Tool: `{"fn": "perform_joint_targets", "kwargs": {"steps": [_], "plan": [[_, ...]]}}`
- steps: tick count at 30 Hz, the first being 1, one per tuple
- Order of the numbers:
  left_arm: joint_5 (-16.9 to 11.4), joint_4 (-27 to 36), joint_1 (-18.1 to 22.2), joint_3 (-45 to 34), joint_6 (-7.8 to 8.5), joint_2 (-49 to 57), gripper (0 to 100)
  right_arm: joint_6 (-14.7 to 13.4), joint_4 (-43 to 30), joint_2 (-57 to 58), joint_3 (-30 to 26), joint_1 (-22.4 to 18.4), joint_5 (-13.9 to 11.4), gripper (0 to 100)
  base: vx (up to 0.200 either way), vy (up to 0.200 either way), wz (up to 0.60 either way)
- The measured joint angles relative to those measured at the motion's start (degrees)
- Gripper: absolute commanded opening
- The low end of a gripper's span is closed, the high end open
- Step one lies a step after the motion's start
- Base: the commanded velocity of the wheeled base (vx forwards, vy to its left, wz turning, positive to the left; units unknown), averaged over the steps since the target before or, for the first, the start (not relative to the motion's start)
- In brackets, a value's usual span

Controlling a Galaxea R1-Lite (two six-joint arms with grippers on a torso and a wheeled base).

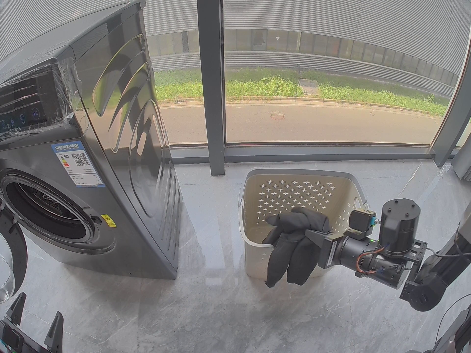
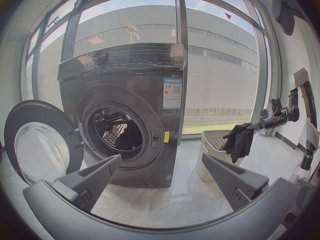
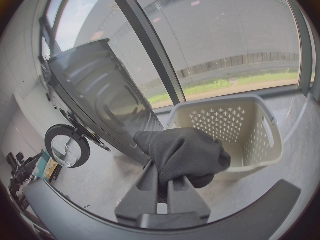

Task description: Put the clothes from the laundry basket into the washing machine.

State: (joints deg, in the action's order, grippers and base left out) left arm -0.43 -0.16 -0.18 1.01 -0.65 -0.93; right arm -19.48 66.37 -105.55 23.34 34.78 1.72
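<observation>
Pale marble floor [image 1: 221, 315] runs up to a tall window [image 1: 319, 74] with grass and a road outside. The right claw [image 1: 314, 239] [image 3: 162, 187] is clamped narrow on a black garment [image 1: 294, 253] [image 3: 183, 150] of soft, matt cloth. The cloth is bunched into a rounded wad at the fingertips and hangs below them in two limp, creased folds. Directly under this claw sits the cream laundry basket [image 1: 255, 221] [image 3: 263, 134], its walls pierced with small star-shaped holes. The folds drape across its near rim, though I cannot tell whether they touch it. Ahead of the right claw's tips, across bare floor, stands the grey washing machine [image 1: 122, 123] [image 3: 100, 84]. The left claw [image 2: 161, 157] [image 1: 40, 306] is spread wide and holds nothing. It sits low, with the machine's drum mouth [image 2: 116, 130] straight ahead and the round glass door [image 2: 40, 144] swung open beside it.
</observation>
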Motion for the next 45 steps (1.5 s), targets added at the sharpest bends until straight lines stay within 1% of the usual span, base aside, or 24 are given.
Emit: {"fn": "perform_joint_targets", "kwargs": {"steps": [2,3,5,7,11,16,18,22,24,26,28,29,32,35,41,45], "plan": [[0.0,0.0,0.0,0.0,-0.01,0.0,100,1.9,1.3,1.9,-1.5,0.0,-0.1,0,0.0,0.0,0.0],[0.0,0.0,0.0,0.0,-0.01,0.0,100,2.4,1.4,2.2,-1.7,0.0,-0.1,0,0.0,0.0,0.0],[0.0,0.0,0.0,0.0,-0.06,0.0,100,4.9,1.5,3.5,-2.2,-0.2,-0.1,0,0.0,0.0,0.0],[0.0,0.0,0.0,0.0,-0.15,0.0,100,6.5,1.6,4.7,-2.3,-0.4,-0.1,0,0.0,0.0,0.0],[0.1,0.0,0.0,0.0,-0.26,0.0,100,7.8,1.6,7.3,-2.3,-0.5,-0.1,0,0.0,0.0,0.0],[0.1,0.0,0.0,0.0,-0.35,0.0,100,11.4,1.6,11.3,-2.6,-0.2,0.2,0,0.0,0.0,0.0],[0.1,0.0,0.0,0.0,-0.33,0.0,100,11.9,1.6,12.3,-2.5,-0.1,0.4,0,0.0,0.0,0.0],[0.0,0.0,0.0,0.0,-0.3,0.0,100,14.5,1.7,13.5,-2.1,-0.4,1.2,0,0.0,0.0,0.0],[0.0,0.1,0.0,0.0,-0.26,0.0,100,14.7,1.7,13.8,-1.8,-0.7,3.0,0,0.0,0.0,0.0],[0.0,0.1,0.0,0.0,-0.26,0.0,100,14.7,1.5,14.0,-1.3,-0.7,6.7,0,0.0,0.0,0.0],[0.0,0.1,0.0,0.0,-0.26,0.0,100,14.7,1.6,14.1,-0.9,-0.6,9.0,0,0.0,0.0,0.0],[0.0,0.1,0.0,0.0,-0.28,0.0,100,14.7,1.6,14.1,-0.8,-0.4,9.7,0,0.0,0.0,0.0],[0.0,0.1,0.0,0.0,-0.3,0.0,100,14.6,1.6,14.1,-0.5,0.5,10.1,0,0.0,0.0,0.0],[0.0,0.1,0.0,0.0,-0.24,0.0,100,14.6,1.6,14.1,-0.8,0.8,9.6,0,0.0,0.0,0.0],[-0.1,0.1,0.0,0.0,-0.04,0.0,100,14.5,1.6,14.1,-1.4,1.4,9.4,0,0.0,0.2,0.0],[-0.1,0.1,0.0,0.0,-0.17,0.0,100,14.4,1.6,14.0,-1.7,1.7,9.2,0,0.0,0.2,0.0]]}}
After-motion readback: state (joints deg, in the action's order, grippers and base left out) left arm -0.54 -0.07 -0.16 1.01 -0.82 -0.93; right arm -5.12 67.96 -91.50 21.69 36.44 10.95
